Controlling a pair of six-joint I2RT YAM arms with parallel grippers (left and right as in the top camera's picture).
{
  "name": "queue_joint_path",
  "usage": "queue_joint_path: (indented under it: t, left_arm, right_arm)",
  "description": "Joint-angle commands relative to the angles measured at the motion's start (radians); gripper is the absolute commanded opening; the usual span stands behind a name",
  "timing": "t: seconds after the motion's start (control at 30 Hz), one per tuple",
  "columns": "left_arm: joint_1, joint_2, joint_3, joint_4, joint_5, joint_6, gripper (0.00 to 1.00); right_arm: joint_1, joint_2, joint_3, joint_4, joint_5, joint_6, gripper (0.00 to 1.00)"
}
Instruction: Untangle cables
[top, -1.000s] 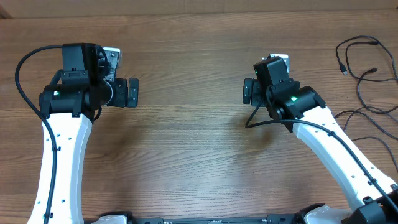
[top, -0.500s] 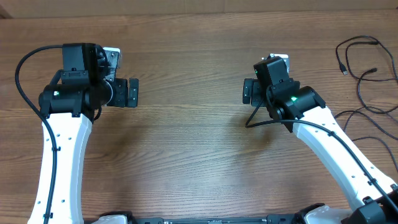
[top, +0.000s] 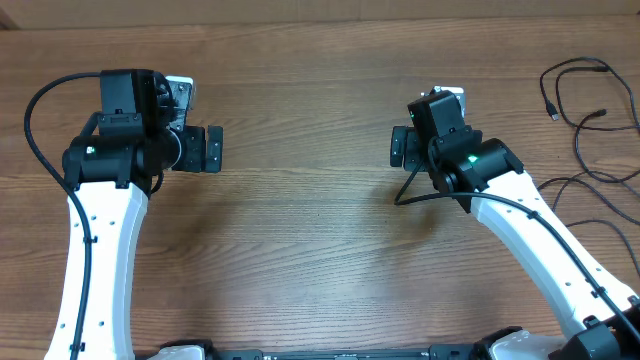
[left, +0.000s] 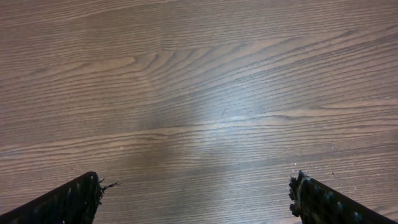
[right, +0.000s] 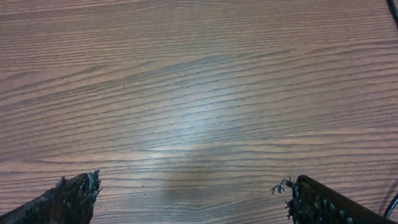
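Note:
The cables are thin black cords lying in loose loops at the table's far right edge in the overhead view, with a small plug at one end. A sliver of a cord shows at the right wrist view's top right corner. My left gripper is open and empty over bare wood at the left, far from the cables. My right gripper is open and empty near the table's middle right, well left of the cables. Both wrist views show wide-spread fingertips over bare wood, the left gripper and the right gripper.
The wooden table fills the overhead view. Thick black cables fixed to the arms run along the left arm and beside the right arm. The arm bases sit at the front edge.

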Motion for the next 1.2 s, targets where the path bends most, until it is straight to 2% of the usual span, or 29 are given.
queue_joint_path:
  t: [0.0, 0.13, 0.27, 0.4, 0.47, 0.63, 0.97, 1.07, 1.17]
  left_arm:
    - [0.001, -0.095, -0.002, 0.0, 0.015, 0.019, 1.0]
    - [0.0, -0.223, -0.127, 0.087, 0.027, 0.018, 1.0]
    - [-0.001, -0.346, -0.275, 0.248, 0.103, 0.018, 1.0]
    - [-0.001, -0.505, -0.499, 0.551, 0.249, 0.018, 1.0]
    - [-0.002, -0.602, -0.646, 0.762, 0.354, 0.018, 1.0]
    - [-0.025, -0.821, -0.952, 1.137, 0.409, 0.018, 1.0]
    - [-0.024, -1.163, -1.302, 1.313, 0.38, 0.015, 1.0]
    - [-0.024, -1.218, -1.37, 1.328, 0.38, 0.01, 0.99]
    - [-0.024, -1.263, -1.384, 1.265, 0.327, -0.042, 0.99]
  right_arm:
    - [0.004, -0.004, 0.012, 0.003, -0.001, 0.007, 1.0]
    - [0.004, -0.004, 0.012, 0.003, -0.001, 0.007, 1.0]
    - [0.004, -0.004, 0.012, 0.003, -0.001, 0.007, 1.0]
    - [0.004, -0.004, 0.012, 0.003, -0.001, 0.007, 1.0]
    - [0.004, -0.004, 0.012, 0.003, -0.001, 0.007, 1.0]
    - [0.004, -0.004, 0.012, 0.003, -0.001, 0.007, 1.0]
    - [0.004, -0.004, 0.012, 0.003, -0.001, 0.007, 1.0]
    - [0.004, -0.004, 0.012, 0.003, -0.001, 0.007, 1.0]
    - [0.004, -0.004, 0.012, 0.003, -0.001, 0.007, 1.0]
